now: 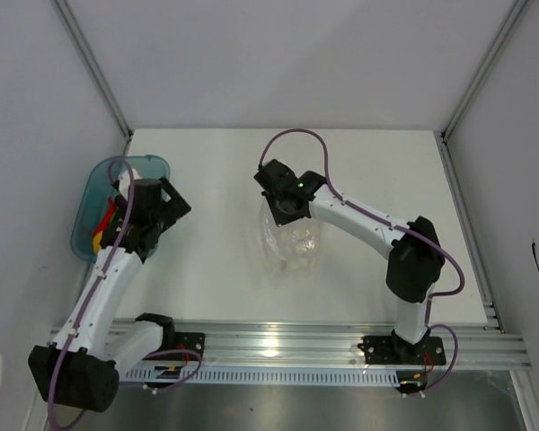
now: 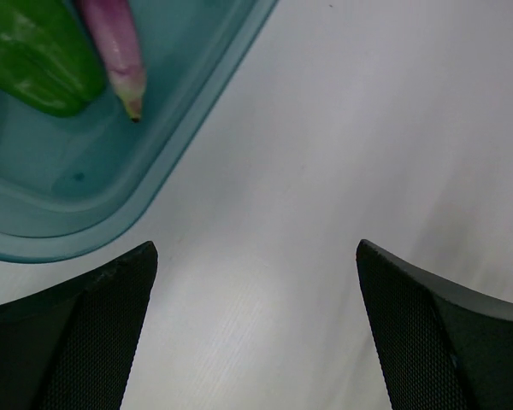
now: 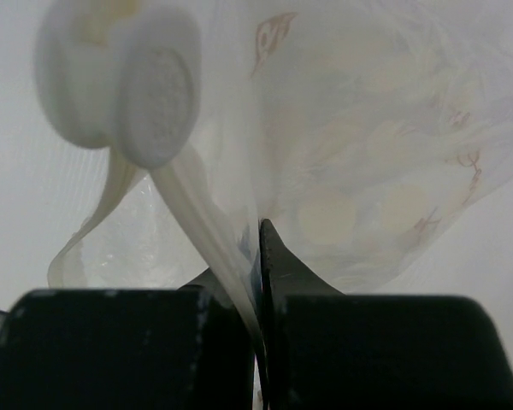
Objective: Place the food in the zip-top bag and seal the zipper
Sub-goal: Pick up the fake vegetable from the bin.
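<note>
The zip-top bag (image 1: 295,244) lies crumpled at the table's middle, clear with white dots (image 3: 368,171). My right gripper (image 1: 283,205) (image 3: 258,229) is shut on the bag's mouth edge, pinching the pale zipper (image 3: 197,224) strip between its jaws. A blurred white round piece (image 3: 128,85) sits at the strip's upper end. The food lies in the teal tray (image 1: 85,202): a green vegetable (image 2: 34,60), the purple eggplant (image 2: 115,51), and something red (image 1: 110,215) and yellow (image 1: 94,241) beside my left arm. My left gripper (image 1: 173,208) (image 2: 256,248) hangs open over bare table just right of the tray, nothing between its fingers (image 2: 77,333).
The teal tray's rim (image 2: 197,111) runs close to my left fingers. Grey walls and aluminium posts (image 1: 94,63) close in the white table on three sides. A metal rail (image 1: 296,346) carrying the arm bases runs along the near edge.
</note>
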Controlling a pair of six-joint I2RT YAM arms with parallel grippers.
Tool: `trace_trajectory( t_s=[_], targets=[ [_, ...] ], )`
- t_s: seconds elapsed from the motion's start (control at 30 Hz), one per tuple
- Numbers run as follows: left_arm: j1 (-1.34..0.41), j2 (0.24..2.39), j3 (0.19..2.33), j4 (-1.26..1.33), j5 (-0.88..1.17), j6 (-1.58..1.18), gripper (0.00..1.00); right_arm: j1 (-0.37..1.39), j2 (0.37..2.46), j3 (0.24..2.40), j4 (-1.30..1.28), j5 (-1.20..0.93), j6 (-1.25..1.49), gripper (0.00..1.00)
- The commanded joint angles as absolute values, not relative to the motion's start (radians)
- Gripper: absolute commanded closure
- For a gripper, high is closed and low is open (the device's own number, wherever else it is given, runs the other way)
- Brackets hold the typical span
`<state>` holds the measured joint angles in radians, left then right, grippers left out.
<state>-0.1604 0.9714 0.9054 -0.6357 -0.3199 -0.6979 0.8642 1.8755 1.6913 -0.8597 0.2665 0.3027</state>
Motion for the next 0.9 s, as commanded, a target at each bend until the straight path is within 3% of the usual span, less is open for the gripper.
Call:
trace_trajectory(
  t_s=[0.0, 0.3, 0.5, 0.87],
  targets=[
    [-0.092, 1.002, 0.960, -0.629, -0.362, -0.687, 0.00, 0.861, 1.858, 1.713, -0.827, 0.216, 0.281, 1.00],
    [0.047, 1.195, 1.025, -0.584, -0.554, -0.756, 0.01, 0.857, 1.830, 1.635, -0.795, 0.169, 0.275, 1.00],
    [0.202, 1.308, 1.017, -0.578, -0.516, -0.814, 0.01, 0.847, 1.815, 1.606, -0.782, 0.156, 0.262, 1.00],
    [0.313, 1.486, 1.038, -0.563, -0.502, -0.862, 0.02, 0.824, 1.793, 1.571, -0.742, 0.114, 0.252, 1.00]
  ],
)
